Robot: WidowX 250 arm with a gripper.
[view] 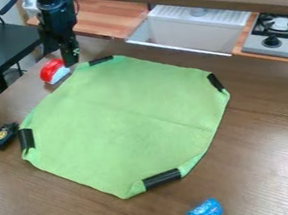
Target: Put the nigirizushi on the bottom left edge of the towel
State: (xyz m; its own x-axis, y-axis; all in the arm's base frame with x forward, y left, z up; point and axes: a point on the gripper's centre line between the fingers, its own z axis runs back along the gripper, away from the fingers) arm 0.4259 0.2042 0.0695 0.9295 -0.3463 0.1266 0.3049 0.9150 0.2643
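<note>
Seemingly, we have the nigirizushi (pixel 53 71) just beside the gripper (pixel 66 57), towards the view's lower left. We can't tell if it's open or closed.

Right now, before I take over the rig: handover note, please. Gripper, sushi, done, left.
Gripper: low, right at the sushi; can't tell whether it has hold of it.
Nigirizushi: red and white, on the table, just off the towel's upper left edge.
Towel: spread out, black strips at four places.
Done: gripper is at the sushi; placement isn't.
Left: secure the sushi, set it on the towel's bottom left edge, release.
</note>
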